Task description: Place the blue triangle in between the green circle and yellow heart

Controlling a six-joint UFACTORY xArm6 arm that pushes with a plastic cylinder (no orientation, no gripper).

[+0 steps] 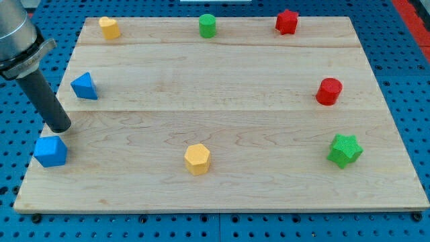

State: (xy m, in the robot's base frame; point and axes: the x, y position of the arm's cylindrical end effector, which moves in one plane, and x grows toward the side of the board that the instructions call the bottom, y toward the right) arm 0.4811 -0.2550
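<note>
just below the blue triangle [84, 87], my tip [60, 128] stands bare, grasping nothing, above the blue cube [50, 151].

The board [222, 101] is pale wood with fine grain lines running across it, and it lies on a bright blue surface [403, 60] dotted with rows of small dark holes. The rod [46, 101] is dark, almost black, under a grey housing. At 9 o'clock the triangle [84, 86] is blue, and the cube [50, 150] at 8 o'clock is the same blue. The heart [109, 27] and the hexagon [197, 158] are yellow. The circle [207, 25] and the star [345, 150] at 4 o'clock are green. The star [287, 21] at 1 o'clock and the cylinder [329, 91] are red.
</note>
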